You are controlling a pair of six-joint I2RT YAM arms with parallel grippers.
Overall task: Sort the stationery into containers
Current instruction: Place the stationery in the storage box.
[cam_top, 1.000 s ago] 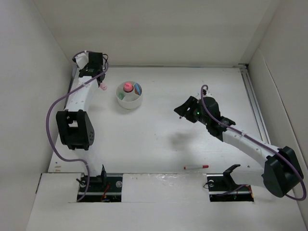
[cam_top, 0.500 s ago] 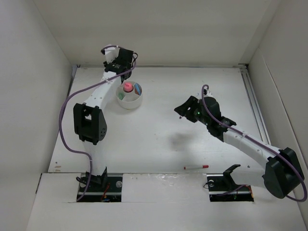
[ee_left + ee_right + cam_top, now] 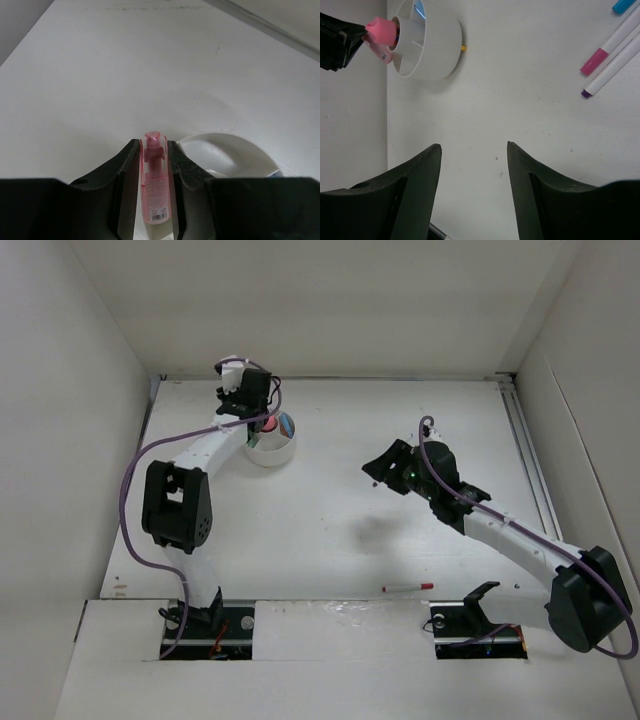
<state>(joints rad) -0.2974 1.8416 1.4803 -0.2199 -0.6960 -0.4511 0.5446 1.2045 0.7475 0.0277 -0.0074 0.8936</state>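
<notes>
My left gripper (image 3: 258,414) is shut on a clear pink tube (image 3: 154,185) with a barcode label, held just over the left rim of the white divided cup (image 3: 276,452). In the left wrist view the cup (image 3: 235,150) lies right of the jaws. From the right wrist view, a pink-topped cylinder (image 3: 381,27) sticks out of the cup (image 3: 437,50), and the held tube (image 3: 383,53) hangs beside it. A blue item (image 3: 287,424) lies in another compartment. My right gripper (image 3: 372,472) hovers open and empty over mid-table, right of the cup.
A red-capped pen (image 3: 408,587) lies near the front edge by the right arm's base. Three pens with pink (image 3: 594,64), purple (image 3: 587,92) and blue (image 3: 622,5) ends lie together in the right wrist view. A tiny yellow bit (image 3: 463,48) sits by the cup. Walls enclose the table.
The left arm has swung from the back left corner rightwards to the cup, carrying the pink tube. The right arm has not moved.
</notes>
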